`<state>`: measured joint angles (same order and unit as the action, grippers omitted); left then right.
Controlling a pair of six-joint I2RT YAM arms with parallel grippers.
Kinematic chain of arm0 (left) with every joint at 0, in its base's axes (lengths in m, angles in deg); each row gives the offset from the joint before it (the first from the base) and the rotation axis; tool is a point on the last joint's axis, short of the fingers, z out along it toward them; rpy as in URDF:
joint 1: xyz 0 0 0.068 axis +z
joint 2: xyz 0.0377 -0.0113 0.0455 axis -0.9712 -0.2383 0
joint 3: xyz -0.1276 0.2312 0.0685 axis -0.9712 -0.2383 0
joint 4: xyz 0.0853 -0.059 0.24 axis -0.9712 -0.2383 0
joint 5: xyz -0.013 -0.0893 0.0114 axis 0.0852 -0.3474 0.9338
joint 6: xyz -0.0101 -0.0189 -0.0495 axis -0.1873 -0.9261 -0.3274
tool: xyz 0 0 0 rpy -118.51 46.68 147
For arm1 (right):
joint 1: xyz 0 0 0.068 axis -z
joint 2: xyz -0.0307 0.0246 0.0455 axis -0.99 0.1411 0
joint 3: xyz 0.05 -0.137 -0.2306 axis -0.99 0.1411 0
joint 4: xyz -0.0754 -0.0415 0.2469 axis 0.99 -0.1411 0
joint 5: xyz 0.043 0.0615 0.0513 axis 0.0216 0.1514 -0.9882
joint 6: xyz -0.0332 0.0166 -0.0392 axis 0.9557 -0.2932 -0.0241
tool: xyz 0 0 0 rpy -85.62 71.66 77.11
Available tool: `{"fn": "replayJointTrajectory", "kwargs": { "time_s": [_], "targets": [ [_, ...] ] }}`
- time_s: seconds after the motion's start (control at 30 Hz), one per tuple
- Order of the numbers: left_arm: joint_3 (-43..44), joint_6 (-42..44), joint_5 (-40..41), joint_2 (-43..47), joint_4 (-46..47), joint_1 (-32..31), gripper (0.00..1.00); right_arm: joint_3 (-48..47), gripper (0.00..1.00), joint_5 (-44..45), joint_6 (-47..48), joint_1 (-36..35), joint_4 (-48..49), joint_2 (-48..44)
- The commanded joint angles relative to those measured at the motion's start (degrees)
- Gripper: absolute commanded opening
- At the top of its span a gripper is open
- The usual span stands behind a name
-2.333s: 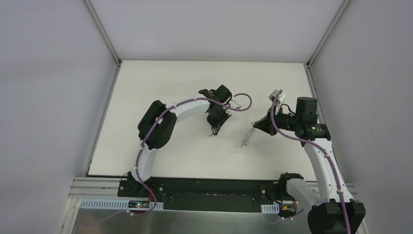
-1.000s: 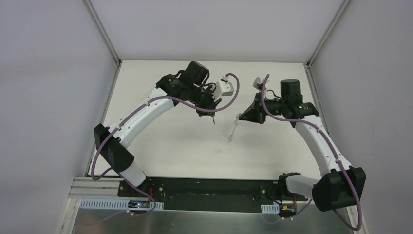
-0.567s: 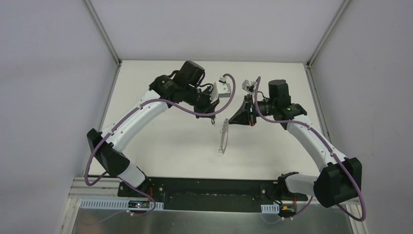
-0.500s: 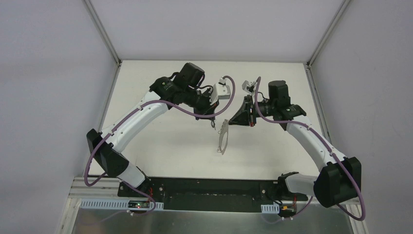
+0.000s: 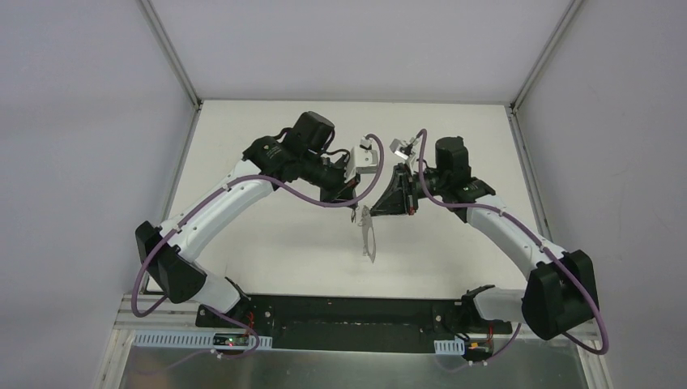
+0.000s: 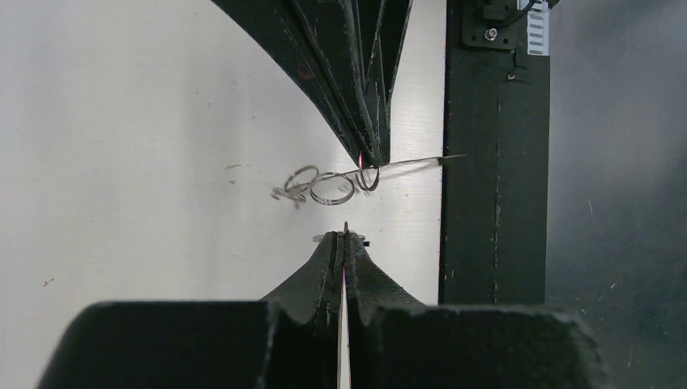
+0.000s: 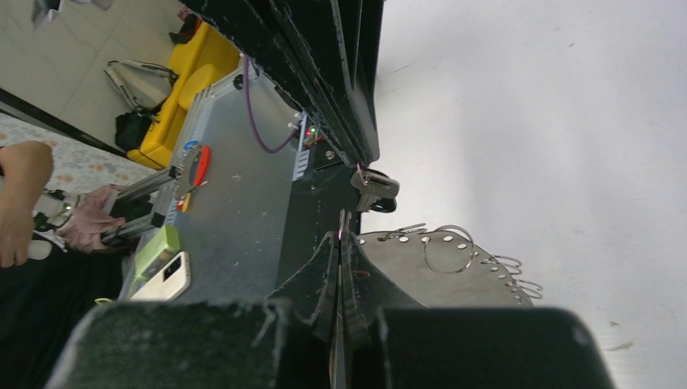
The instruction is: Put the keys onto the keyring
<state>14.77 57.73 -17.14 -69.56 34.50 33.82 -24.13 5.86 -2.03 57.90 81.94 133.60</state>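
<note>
My right gripper (image 5: 379, 207) is shut on the rim of the keyring (image 7: 429, 275), a thin grey oval with small silvery rings (image 7: 448, 247) strung around its edge. In the top view the keyring (image 5: 369, 237) hangs below the fingers over the table's middle. My left gripper (image 5: 354, 208) faces it tip to tip, shut on the tiny key (image 7: 375, 190) with the black head. In the left wrist view the key (image 6: 346, 230) shows edge-on at my fingertips (image 6: 336, 243). A small gap separates it from the keyring's silvery rings (image 6: 332, 188). Both are held above the table.
The white table (image 5: 267, 235) has walls on three sides with metal posts at the back corners. A black base rail (image 5: 348, 312) runs along the near edge. Beyond that edge the right wrist view shows a phone (image 7: 166, 275) and a person's arm (image 7: 20, 186).
Both arms have closed in on each other above the table's middle. The right gripper carried the keyring left and turned it; the left gripper brought the key to just beside it.
</note>
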Motion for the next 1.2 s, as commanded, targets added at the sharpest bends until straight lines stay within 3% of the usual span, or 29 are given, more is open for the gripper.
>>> {"fn": "replayJointTrajectory", "kwargs": {
  "time_s": [0.0,0.4,0.67,1.17],
  "targets": [
    [1.09,3.61,-2.71,2.39,-0.14,-0.24,0.0,0.47,0.0,-4.81,-5.33,-1.16,8.05,0.76],
    [5.07,3.43,-4.49,-0.76,-4.12,-1.62,0.0,0.1,0.0,-6.91,-6.78,-2.43,9.54,2.31],
    [1.16,1.95,-4.62,-0.05,0.2,-1.76,0.0,0.28,0.0,-6.95,-6.69,-2.64,9.54,2.2],
    [0.91,3.53,-4.28,-0.13,-1.55,-2.25,0.0,-0.14,0.0,-7.12,-6.69,-4.02,9.5,3.47]
  ]
}}
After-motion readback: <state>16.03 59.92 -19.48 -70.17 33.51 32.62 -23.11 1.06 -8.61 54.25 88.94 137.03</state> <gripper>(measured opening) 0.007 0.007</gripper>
